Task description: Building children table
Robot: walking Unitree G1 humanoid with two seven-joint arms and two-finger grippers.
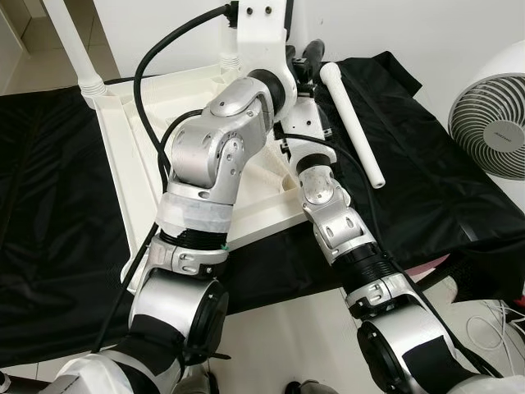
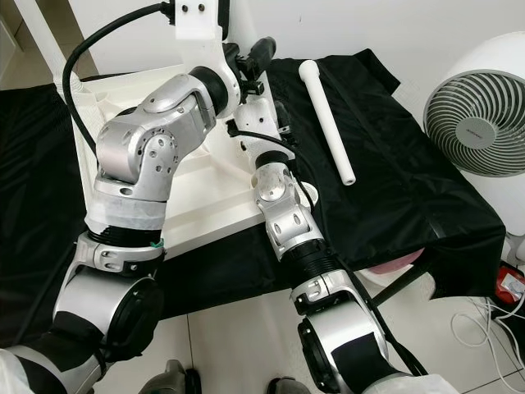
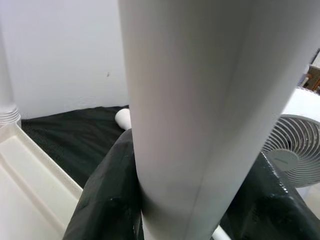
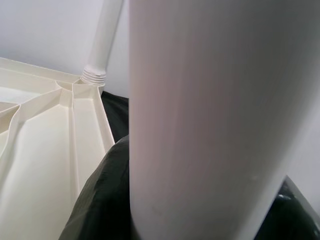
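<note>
White leg [image 3: 185, 110], upturned tabletop [image 1: 246, 217], black cloth [image 1: 426, 180]

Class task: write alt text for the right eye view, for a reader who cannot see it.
Two silver robot arms reach over an upturned white tabletop lying on black cloth, towards an upright white table leg at its far edge. A loose table leg lies on the cloth to the right, and a white fan stands at the right edge.

A thick white table leg [image 4: 200, 115] stands upright close before the camera, black cloth [image 4: 102, 200] bunched at its base, beside the ribbed cream underside of the tabletop [image 4: 45, 145] where another leg [image 4: 102, 40] is screwed in.
</note>
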